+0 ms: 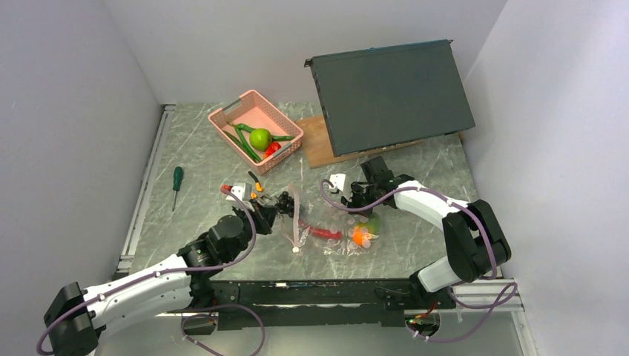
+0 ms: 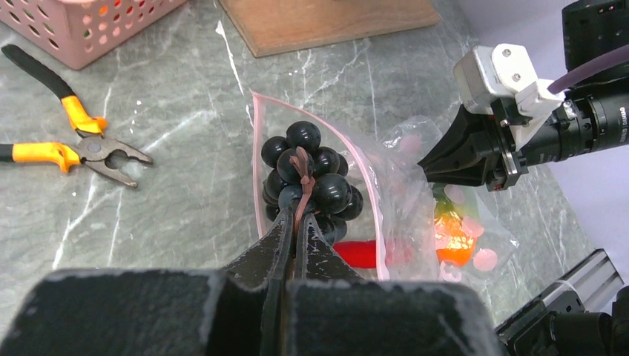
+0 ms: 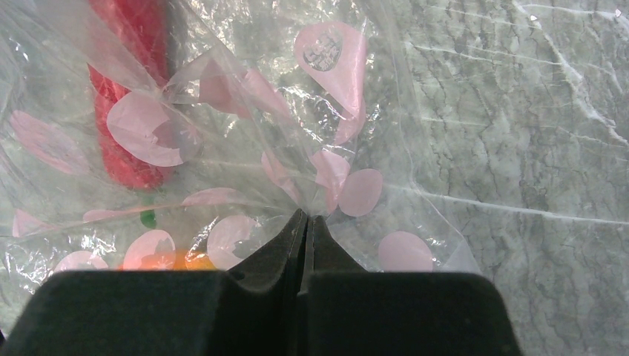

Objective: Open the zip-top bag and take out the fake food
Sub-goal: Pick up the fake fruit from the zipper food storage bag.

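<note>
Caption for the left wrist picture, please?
Left gripper pinches the black grape bunch at the zip-top bag mouth while right gripper holds the plastic.

zip-top bag (image 3: 245,148): clear, pale pink round spots, pink-red zip strip
grape bunch (image 2: 308,174): glossy black, brown stem
table (image 2: 170,148): grey-green marble, white veins
basket (image 2: 74,26): pink
pliers (image 2: 89,148): orange and black handles

White arms (image 1: 141,288) with black joints; purple cables (image 2: 590,72); black fingers (image 3: 274,252).
</note>
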{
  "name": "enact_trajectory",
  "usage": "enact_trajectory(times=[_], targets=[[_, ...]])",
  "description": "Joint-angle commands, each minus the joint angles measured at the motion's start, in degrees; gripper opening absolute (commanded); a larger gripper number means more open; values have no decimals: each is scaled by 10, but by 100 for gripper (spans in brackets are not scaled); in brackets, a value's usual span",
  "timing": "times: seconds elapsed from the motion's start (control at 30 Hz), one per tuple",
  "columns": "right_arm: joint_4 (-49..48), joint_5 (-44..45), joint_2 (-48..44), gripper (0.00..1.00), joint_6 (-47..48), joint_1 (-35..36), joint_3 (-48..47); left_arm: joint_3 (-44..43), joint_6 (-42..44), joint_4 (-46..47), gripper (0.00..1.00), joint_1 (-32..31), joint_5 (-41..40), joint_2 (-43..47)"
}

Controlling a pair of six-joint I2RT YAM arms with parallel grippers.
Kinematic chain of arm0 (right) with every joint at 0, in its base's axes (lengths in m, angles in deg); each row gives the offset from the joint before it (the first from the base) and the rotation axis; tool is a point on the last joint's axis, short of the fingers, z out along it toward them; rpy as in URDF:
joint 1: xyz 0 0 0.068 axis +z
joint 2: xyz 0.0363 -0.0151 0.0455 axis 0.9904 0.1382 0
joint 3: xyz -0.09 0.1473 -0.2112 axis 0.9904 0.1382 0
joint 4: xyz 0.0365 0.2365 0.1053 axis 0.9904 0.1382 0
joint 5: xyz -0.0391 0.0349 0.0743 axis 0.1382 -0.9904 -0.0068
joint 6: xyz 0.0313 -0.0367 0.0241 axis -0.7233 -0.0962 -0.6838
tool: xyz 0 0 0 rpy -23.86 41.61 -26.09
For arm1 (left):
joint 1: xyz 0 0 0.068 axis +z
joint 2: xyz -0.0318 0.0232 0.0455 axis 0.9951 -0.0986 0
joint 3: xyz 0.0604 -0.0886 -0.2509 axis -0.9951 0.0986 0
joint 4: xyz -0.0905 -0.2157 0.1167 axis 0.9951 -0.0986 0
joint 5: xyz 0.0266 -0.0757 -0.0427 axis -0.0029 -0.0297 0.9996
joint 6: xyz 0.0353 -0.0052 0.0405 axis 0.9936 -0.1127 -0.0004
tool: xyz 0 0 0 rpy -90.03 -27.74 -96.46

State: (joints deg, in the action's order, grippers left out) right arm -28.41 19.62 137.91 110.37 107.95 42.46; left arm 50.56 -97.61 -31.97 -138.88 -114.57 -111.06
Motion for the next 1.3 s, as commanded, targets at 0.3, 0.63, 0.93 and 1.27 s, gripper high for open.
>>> enact_trajectory(times=[0.3,0.63,0.93,1.27], targets=[[6,-4,4,0,3,-3,-11,-63,42,-36,0,38,7,22],[7,-3,5,0,4,-3,-10,-81,54,-53,0,65,33,39],[9,-3,7,0,5,-4,-11,-120,76,-84,0,95,51,41],[11,-4,12,0,5,-3,-13,-171,112,-109,0,165,94,20]])
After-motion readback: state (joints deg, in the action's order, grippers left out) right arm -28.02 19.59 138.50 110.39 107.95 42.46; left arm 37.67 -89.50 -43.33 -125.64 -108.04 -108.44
